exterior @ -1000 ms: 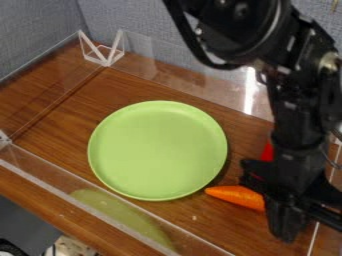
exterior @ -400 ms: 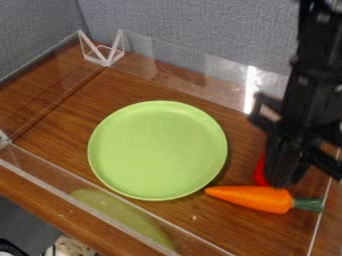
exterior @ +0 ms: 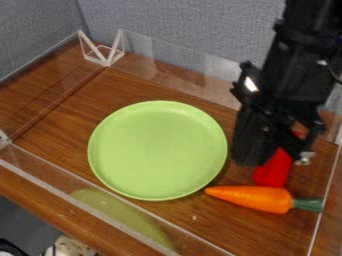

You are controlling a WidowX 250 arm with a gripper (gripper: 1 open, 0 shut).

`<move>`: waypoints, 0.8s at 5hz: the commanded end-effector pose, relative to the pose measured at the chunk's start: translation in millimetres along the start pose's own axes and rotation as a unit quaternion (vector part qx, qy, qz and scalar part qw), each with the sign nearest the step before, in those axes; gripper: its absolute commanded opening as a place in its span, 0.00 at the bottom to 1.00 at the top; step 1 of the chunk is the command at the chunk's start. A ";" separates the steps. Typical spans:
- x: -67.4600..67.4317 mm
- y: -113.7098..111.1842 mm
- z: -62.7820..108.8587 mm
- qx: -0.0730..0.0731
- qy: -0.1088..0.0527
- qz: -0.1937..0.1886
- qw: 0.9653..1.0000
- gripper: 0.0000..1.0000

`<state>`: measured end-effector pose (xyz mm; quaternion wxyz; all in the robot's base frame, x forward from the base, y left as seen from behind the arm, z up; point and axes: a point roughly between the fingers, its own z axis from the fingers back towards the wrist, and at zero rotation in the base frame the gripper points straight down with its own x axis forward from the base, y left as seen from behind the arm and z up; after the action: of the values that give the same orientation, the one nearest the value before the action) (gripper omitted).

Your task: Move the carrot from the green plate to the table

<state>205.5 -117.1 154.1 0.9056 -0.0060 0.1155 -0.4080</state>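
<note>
The orange carrot [exterior: 253, 198] lies on the table [exterior: 74, 95] just off the lower right rim of the green plate [exterior: 158, 150], its dark green stem pointing right. The plate holds nothing. My gripper [exterior: 251, 158] hangs above and behind the carrot, pointing down, open and holding nothing. Its black body covers part of a red block.
A red ribbed block [exterior: 278, 168] stands right of the plate, half hidden by the gripper. Clear acrylic walls [exterior: 54, 185] edge the table at the front, left and back. A white wire stand [exterior: 100, 47] sits at the back left corner.
The gripper has lifted off the carrot and risen up and to the left. The carrot stays on the table beside the plate, now fully in sight.
</note>
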 end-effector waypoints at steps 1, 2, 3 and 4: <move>-4.5 4.1 0.7 0.019 -0.011 -0.058 0.998 0.00; -2.1 8.0 -12.7 0.029 -0.012 -0.092 0.995 0.00; 1.2 10.8 -24.3 0.048 -0.015 -0.122 0.991 0.00; -10.7 24.0 -24.9 0.070 -0.014 -0.133 0.989 0.00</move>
<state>208.9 -91.7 118.1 0.8406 0.0337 0.0963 -0.5319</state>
